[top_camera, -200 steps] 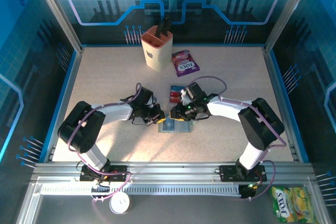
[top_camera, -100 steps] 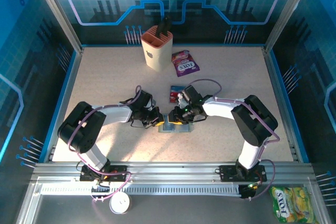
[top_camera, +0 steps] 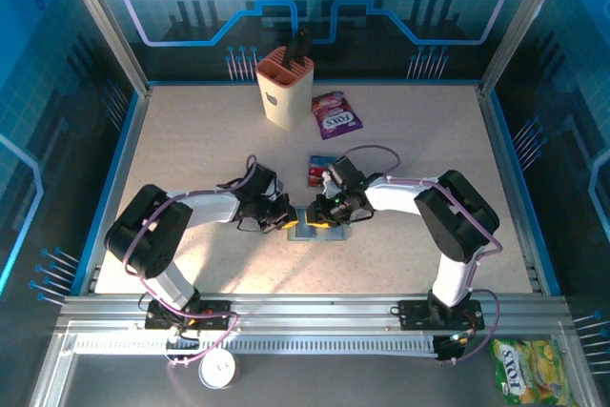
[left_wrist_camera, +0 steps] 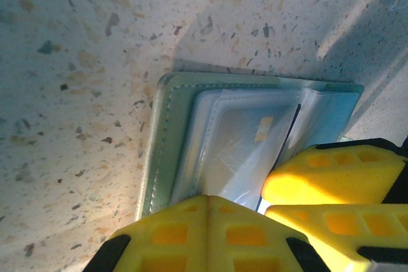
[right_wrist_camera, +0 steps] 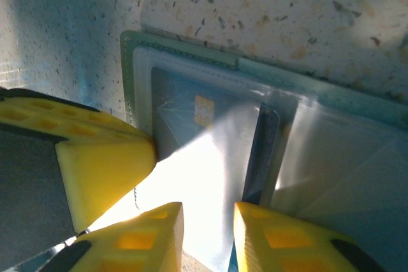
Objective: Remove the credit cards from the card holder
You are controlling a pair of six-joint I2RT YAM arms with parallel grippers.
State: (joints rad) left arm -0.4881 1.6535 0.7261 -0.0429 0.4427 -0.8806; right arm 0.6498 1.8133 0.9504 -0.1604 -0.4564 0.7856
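Reaching inward, both arms are bent low over the counter [top_camera: 191, 140]. The left pincer [top_camera: 290, 219] is shut, pressed on the card holder [top_camera: 313, 230] from 9 o'clock. From 2 o'clock the right pincer [top_camera: 325, 214] is narrowly parted over a sleeved credit card [right_wrist_camera: 191, 122]; any grip cannot be told.

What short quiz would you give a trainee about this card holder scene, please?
1. True or false: the card holder lies open on the table.
2. What lies between it and the candy packet? A credit cards; B scissors; C a mug.
3. Fill in: the left gripper is ___ (open or shut).
Key: 1 true; 2 A; 3 shut.
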